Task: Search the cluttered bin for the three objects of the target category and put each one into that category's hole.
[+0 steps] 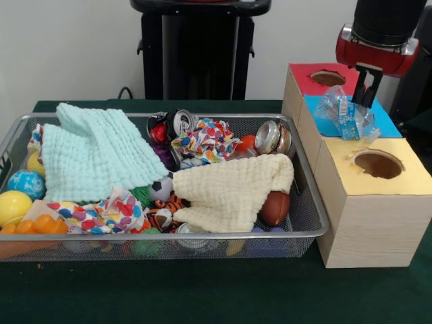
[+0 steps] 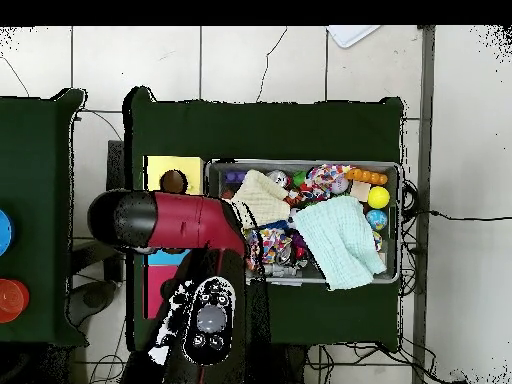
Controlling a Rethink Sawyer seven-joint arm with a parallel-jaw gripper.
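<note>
Front view: black gripper clamps crinkled clear plastic wrapper over blue-topped wooden box; hole hidden; wrapper may snag.

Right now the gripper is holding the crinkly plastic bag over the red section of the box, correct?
Not quite. In the front view the gripper holds the plastic bag over the blue section, the middle one of the box, not the red section behind it.
</note>
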